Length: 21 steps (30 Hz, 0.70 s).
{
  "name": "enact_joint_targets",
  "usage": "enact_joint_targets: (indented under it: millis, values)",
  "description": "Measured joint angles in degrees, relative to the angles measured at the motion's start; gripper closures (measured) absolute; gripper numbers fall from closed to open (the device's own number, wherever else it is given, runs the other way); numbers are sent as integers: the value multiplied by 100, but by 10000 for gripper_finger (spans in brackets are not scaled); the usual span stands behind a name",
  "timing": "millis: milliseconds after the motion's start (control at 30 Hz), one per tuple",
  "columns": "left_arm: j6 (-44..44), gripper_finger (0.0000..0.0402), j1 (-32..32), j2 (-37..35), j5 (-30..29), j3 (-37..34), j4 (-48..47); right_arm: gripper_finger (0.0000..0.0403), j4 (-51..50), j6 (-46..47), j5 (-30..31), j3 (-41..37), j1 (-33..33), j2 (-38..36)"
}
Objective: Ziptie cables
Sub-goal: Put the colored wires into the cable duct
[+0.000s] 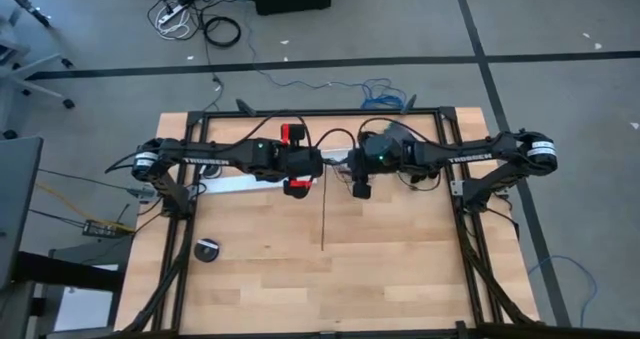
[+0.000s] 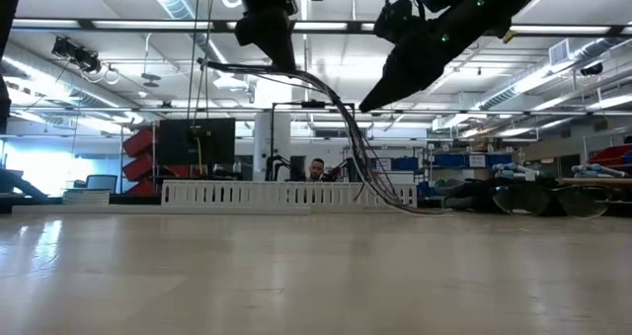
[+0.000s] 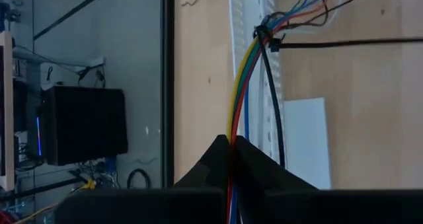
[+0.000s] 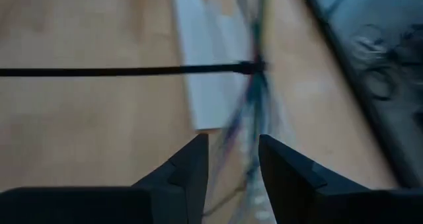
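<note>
The cables [image 3: 241, 85], thin coloured wires in one bunch, rise from the white slotted channel [image 3: 254, 98] to my left gripper [image 3: 230, 143], which is shut on them above the table's middle [image 1: 312, 165]. In the low view the bunch [image 2: 355, 147] arcs down to the channel [image 2: 257, 194]. The black ziptie [image 1: 325, 214] is looped around the bunch [image 3: 263, 34], and its long tail [image 4: 119, 71] sticks out toward the near edge. My right gripper [image 4: 231, 151] is open just right of the left one [image 1: 347, 167], with the blurred wires beyond its fingertips. My left gripper pinches the bunch of cables [image 3: 230, 133] between its two fingers, a little way up from the ziptie loop. The fingers slant down from the table's left. The wires run on from the fingers to the channel in a slack arc, lifted clear of the table. Whether my right gripper touches the wires I cannot tell.
A white sheet [image 3: 304, 138] lies beside the channel. A small black round reel [image 1: 208, 250] sits near the left front. Black frame rails [image 1: 455, 194] border the wooden table. A person [image 2: 316, 167] shows in the room behind the channel.
</note>
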Motion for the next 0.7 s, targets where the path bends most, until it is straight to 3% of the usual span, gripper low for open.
enact_joint_targets:
  millis: [367,567,700]
  values:
    - [103,401,-1,0,1,-1,217,253,384,-221,-541,-2,-151,0]
    - [134,401,0,0,1,-2,323,248,440,-438,-402,-2,-293,0]
    - [134,401,2,0,-1,-2,327,247,591,-429,-729,0,-403,107]
